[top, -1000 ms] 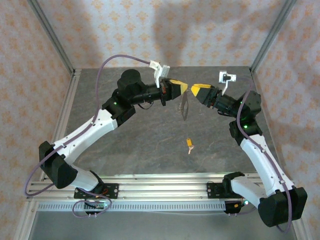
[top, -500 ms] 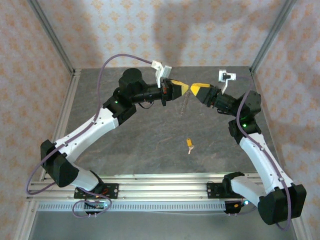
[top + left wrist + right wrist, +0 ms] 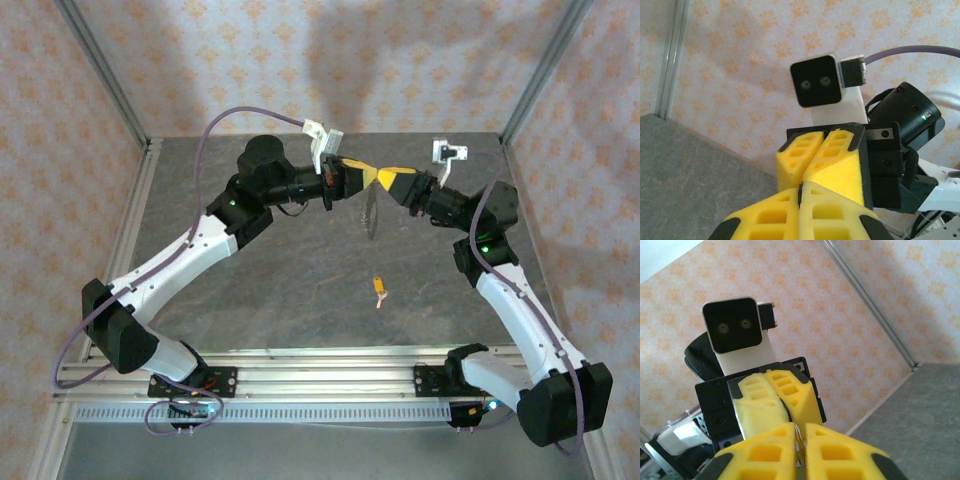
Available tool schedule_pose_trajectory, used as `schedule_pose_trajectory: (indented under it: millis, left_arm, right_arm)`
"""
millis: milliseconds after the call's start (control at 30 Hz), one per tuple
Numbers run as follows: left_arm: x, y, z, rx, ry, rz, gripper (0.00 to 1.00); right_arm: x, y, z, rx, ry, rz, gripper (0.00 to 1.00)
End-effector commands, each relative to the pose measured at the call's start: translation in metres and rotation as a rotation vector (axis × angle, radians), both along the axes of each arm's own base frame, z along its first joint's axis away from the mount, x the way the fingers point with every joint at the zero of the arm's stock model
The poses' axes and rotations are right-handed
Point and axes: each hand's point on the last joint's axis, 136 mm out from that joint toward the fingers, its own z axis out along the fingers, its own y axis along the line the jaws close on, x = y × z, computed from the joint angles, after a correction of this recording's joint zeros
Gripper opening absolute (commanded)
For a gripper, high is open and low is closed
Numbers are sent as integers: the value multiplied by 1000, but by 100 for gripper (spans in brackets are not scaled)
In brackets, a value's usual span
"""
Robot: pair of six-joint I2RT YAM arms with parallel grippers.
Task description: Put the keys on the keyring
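Above the middle of the table my two yellow-fingered grippers meet tip to tip. The left gripper (image 3: 364,175) is shut, and the thin keyring (image 3: 371,212) hangs down from its tips. The right gripper (image 3: 384,179) is shut too, with a thin piece of the keyring wire (image 3: 800,441) pinched between its fingers (image 3: 826,442). In the left wrist view my own left gripper (image 3: 801,189) presses together right under the right gripper (image 3: 823,146). One small key (image 3: 379,287) with an orange-yellow head lies flat on the grey table, well below both grippers.
The grey table (image 3: 260,290) is walled by patterned panels at the back and sides, with metal posts (image 3: 100,70) at the corners. An aluminium rail (image 3: 320,365) runs along the near edge by the arm bases.
My right gripper has shut on the keyring wire. The hanging keyring swung slightly. The key on the table has not moved.
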Motion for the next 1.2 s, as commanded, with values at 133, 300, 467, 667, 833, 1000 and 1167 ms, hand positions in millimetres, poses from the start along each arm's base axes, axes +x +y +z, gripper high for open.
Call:
schedule_pose_trajectory:
  millis: [133, 300, 467, 667, 833, 1000, 1167]
  left_arm:
    - [-2, 1, 24, -51, -33, -2, 0]
    - [15, 23, 29, -123, 15, 175, 40]
    - [21, 48, 29, -206, 45, 308, 55]
    - [20, 48, 24, -259, 88, 293, 48]
    - [22, 43, 22, -299, 108, 268, 39]
    - [25, 39, 21, -324, 124, 255, 36]
    - [27, 33, 20, -329, 132, 241, 36]
  right_arm:
    - [-4, 0, 17, 20, -69, -15, 0]
    - [7, -8, 14, 59, -48, -98, 0]
    - [13, -13, 18, 115, -40, -126, 0]
    - [15, -14, 25, 164, -37, -128, 0]
    - [16, -13, 30, 198, -33, -124, 0]
    - [15, -8, 30, 215, -27, -103, 0]
    - [15, -3, 30, 222, -24, -87, 0]
